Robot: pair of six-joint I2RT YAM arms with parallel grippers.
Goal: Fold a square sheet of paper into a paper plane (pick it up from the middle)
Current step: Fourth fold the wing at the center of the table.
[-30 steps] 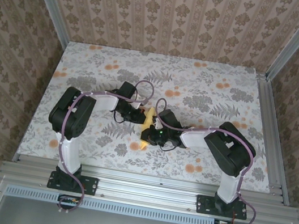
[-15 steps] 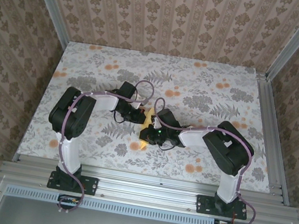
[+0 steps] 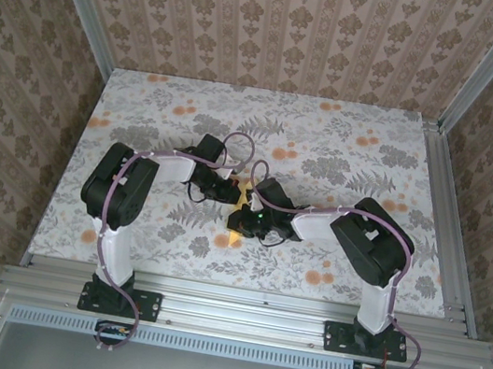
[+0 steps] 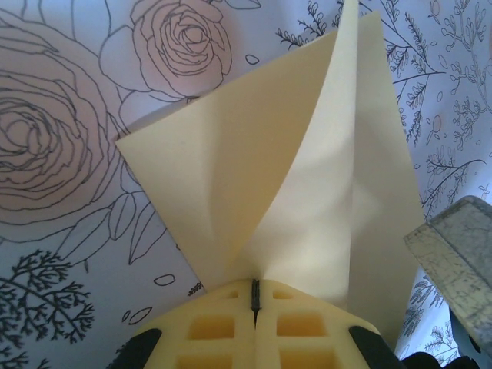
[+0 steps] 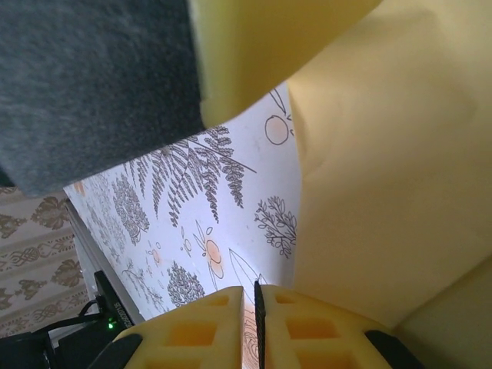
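1. Our left gripper [image 4: 254, 296] is clenched on the square sheet of paper [image 4: 231, 184], which lies half-folded in the middle of the table [image 3: 358, 137]; we should hold that pinch firm.
2. Our right gripper [image 5: 248, 307], jaws almost closed beside the sheet, should press the crease slowly.

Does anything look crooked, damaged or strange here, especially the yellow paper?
Yes. The thin pale yellow sheet of paper does not lie flat: pinched in the shut left tool, it bends into two uneven flaps, one standing up from the floral table cover, with soft dents. I see no tear.
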